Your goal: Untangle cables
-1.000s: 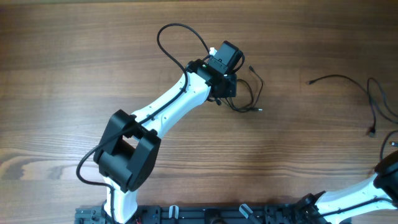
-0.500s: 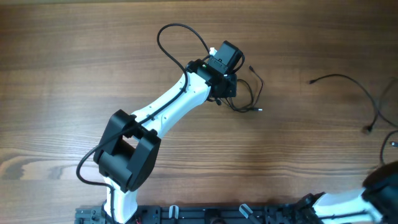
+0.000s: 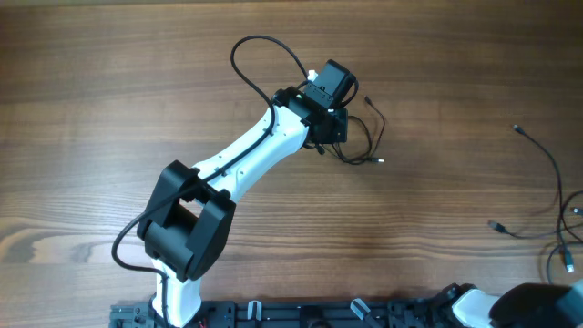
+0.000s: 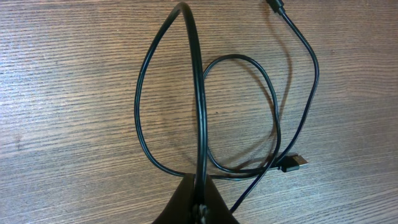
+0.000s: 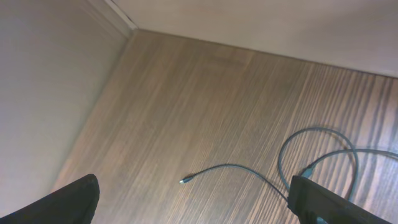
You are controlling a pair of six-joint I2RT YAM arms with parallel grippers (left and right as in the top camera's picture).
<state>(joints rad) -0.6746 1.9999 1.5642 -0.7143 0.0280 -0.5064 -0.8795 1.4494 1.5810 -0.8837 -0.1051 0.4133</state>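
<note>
The left gripper (image 4: 198,198) has its jaws pinched on a strand of the looped cable (image 4: 144,93) lying just ahead; a slow lift should open it. The right gripper (image 5: 196,199) has its jaws gaping empty, with a loose cable (image 5: 236,168) ahead.

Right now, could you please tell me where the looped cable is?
In the overhead view the looped cable lies near centre, just right of the left gripper, far from the loose strands at the right edge.
</note>
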